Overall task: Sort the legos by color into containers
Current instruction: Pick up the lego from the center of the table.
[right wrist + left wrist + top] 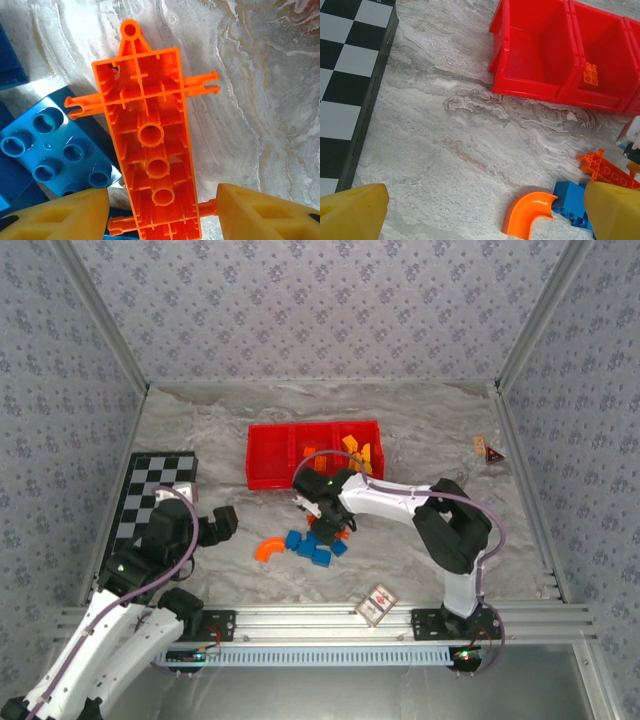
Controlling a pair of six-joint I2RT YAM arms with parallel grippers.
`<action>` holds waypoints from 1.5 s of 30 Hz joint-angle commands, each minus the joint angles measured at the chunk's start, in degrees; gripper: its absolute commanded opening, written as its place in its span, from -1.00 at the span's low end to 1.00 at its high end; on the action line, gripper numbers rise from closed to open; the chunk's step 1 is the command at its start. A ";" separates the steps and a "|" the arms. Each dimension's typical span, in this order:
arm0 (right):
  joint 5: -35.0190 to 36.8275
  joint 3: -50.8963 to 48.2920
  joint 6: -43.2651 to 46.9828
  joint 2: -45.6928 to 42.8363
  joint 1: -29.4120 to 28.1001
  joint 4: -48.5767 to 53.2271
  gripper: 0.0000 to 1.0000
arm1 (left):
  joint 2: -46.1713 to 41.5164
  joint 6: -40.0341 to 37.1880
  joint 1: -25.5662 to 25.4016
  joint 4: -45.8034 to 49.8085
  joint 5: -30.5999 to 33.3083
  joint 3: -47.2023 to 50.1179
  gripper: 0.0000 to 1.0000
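Orange plate: long, flat, underside up, round tubes and side pins showing. Lies on table near tray, beside blue bricks. Right gripper fingers part open around one end of plate. Left gripper spread wide, holding nothing, near orange arch. Red tray: middle compartment holds two orange bricks; right compartment holds yellow-orange pile.

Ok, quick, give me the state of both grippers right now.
Left gripper: open, holding nothing.
Right gripper: part open over the long orange lego piece, fingers on either side of its end.
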State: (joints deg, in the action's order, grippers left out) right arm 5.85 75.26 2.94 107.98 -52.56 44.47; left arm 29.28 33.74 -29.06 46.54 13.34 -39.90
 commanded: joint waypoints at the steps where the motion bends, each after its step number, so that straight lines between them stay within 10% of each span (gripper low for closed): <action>1: 2.24 1.48 1.37 2.09 -0.20 2.64 0.22 | -0.79 0.37 -0.60 0.93 0.84 -0.70 0.99; 16: 0.23 2.08 1.45 4.68 2.56 2.66 -0.06 | -1.42 0.45 -0.82 0.85 0.98 -0.56 1.00; 32: -1.74 -0.56 0.31 5.13 6.45 0.75 0.09 | -1.50 0.54 -1.00 0.91 1.17 -0.62 1.00; 45: -2.59 1.63 -1.56 0.53 7.90 3.43 -0.50 | -1.42 0.54 -1.09 0.91 1.34 -0.46 0.99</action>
State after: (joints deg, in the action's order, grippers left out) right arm 2.15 76.12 2.57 111.37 -45.43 44.97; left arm 28.18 33.76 -29.76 46.65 13.39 -39.90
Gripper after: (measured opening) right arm 0.322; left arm 0.997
